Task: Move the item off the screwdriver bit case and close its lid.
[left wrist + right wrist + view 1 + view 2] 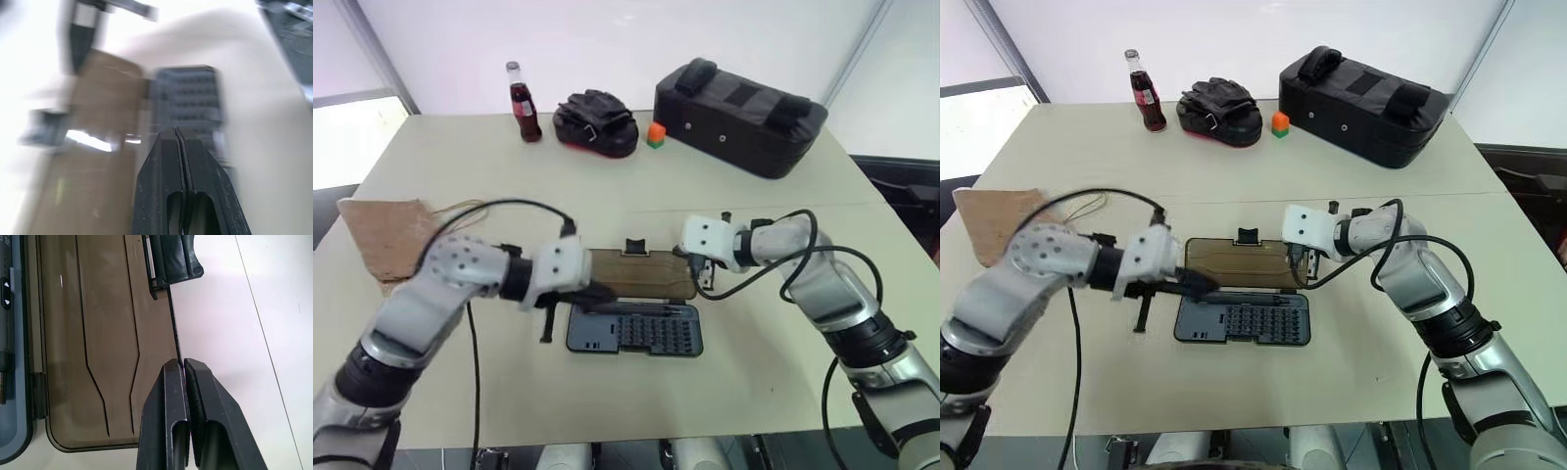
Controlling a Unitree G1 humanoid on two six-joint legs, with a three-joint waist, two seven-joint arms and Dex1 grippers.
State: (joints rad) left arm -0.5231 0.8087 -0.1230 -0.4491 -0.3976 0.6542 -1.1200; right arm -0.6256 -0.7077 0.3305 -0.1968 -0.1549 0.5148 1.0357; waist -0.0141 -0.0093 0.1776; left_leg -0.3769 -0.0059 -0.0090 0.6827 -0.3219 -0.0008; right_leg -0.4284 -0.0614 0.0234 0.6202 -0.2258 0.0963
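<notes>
The bit case [636, 331] lies open near the front of the table [607, 186], with its brown clear lid [641, 274] flat on the table behind the tray of bits. No loose item is seen on the case. So I judge that the closing step is in hand. The right gripper [183, 363] pinches the lid's thin far edge near its right corner. The left gripper [1203, 285] has its fingers pressed together, empty, at the lid's left front corner. Next, the lid needs lifting and swinging about the hinge onto the tray, then pressing until the latch catches.
</notes>
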